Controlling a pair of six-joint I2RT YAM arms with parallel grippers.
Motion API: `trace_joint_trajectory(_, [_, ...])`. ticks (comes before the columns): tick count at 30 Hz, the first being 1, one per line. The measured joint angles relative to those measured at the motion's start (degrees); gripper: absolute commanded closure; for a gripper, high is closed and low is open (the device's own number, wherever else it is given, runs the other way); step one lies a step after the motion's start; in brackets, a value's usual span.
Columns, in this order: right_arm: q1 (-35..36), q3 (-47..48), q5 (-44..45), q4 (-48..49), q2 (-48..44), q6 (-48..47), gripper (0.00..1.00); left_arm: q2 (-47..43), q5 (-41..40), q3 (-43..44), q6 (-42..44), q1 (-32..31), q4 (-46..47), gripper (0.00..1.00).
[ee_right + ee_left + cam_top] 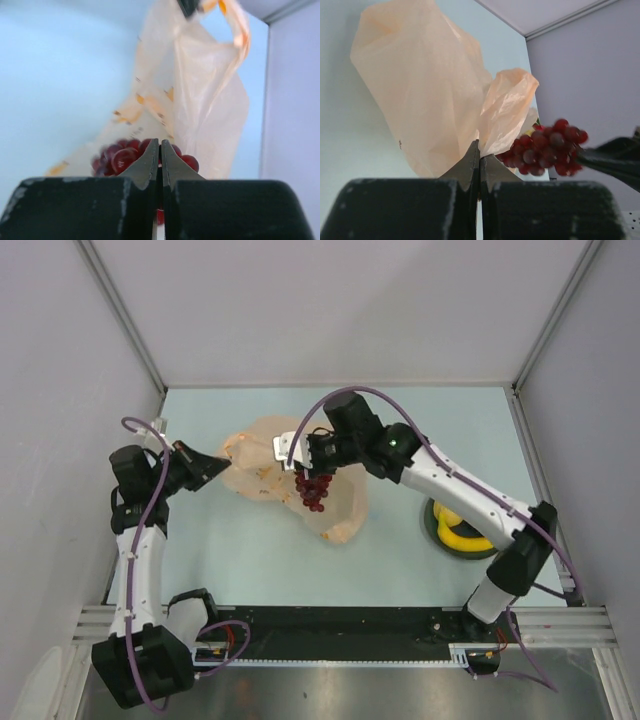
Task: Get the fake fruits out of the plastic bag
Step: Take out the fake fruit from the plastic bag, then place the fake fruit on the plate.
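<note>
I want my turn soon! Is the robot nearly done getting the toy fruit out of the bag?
Partly. A yellow banana already lies on the plate. The right gripper holds red grapes just over the bag, which the left gripper pinches. The grapes are not yet set down. Whether more fruit hides inside, I cannot tell.

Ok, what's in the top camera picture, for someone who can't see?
The right fingers hold red grapes over a peach plastic bag, pinched at its left edge by the left fingers. A yellow banana lies on a dark plate.
</note>
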Motion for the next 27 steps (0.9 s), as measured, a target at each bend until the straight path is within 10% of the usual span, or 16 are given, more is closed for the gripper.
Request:
trace_joint_trajectory(11, [1.6,-2.0,-0.7,-2.5,-14.8,24.5,1.00,1.2,0.8,0.1,-2.1,0.0,1.2,1.00])
trace_joint_trajectory(27, [-29.2,-27.8,25.0,-6.9,-45.0,32.2,1.00,-0.8,0.9,-1.5,-2.1,0.0,2.4,1.00])
